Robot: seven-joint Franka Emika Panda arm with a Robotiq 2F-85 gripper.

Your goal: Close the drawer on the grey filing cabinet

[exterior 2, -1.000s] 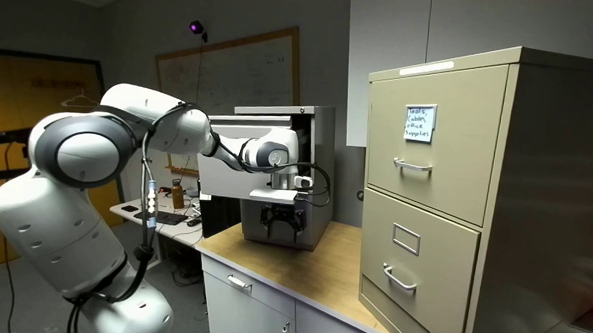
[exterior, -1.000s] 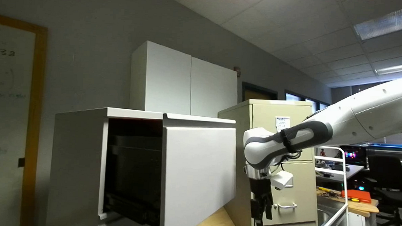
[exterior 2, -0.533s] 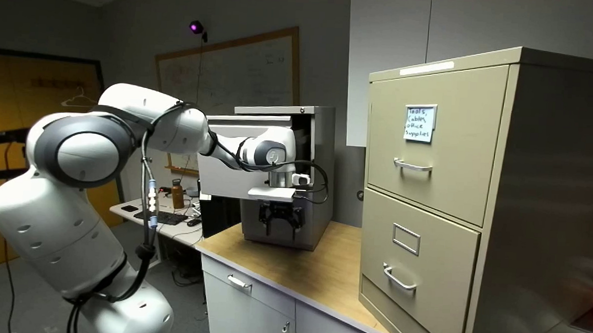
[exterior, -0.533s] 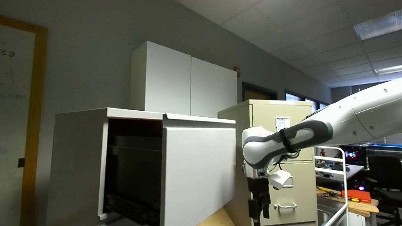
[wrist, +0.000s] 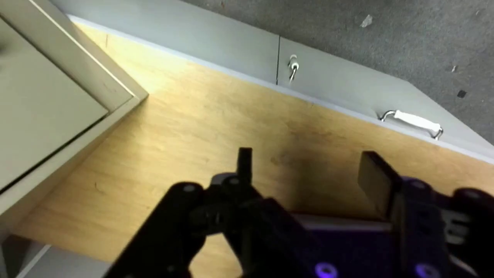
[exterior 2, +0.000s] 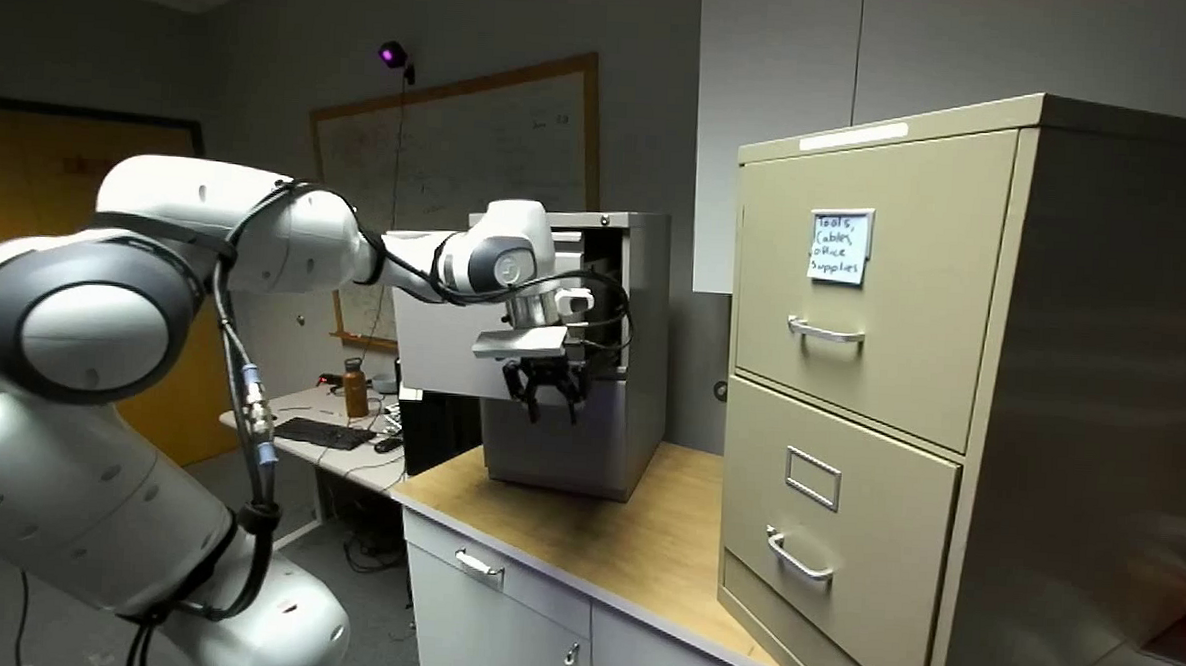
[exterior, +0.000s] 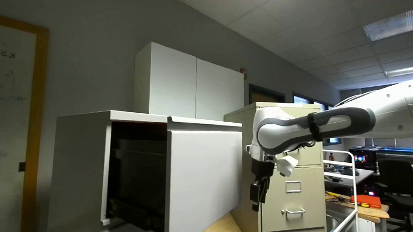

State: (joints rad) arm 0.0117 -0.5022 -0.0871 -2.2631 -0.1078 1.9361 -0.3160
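The grey filing cabinet point(exterior: 80, 173) stands with its drawer point(exterior: 205, 178) pulled well out; the dark inside shows at the side. The cabinet point(exterior 2: 646, 385) and drawer front point(exterior 2: 442, 341) also show in an exterior view, the front partly behind the arm. My gripper point(exterior: 258, 203) hangs downward, apart from the drawer front in that view. It also shows near the drawer's lower edge, before the cabinet point(exterior 2: 554, 416). In the wrist view my gripper point(wrist: 307, 156) is open, with nothing between its fingers point(wrist: 244, 164). The drawer front cannot be made out in the wrist view.
A beige filing cabinet point(exterior 2: 850, 404) stands on the wooden counter point(exterior 2: 665, 516), near the gripper's side. White cupboards point(exterior: 197, 84) hang on the wall. A desk point(exterior 2: 300, 405) with a keyboard and a bottle point(exterior 2: 354, 388) lies behind the arm.
My gripper has risen and, in an exterior view, moved left, tilting slightly. The arm's elbow has drawn back. The drawer stands as before.
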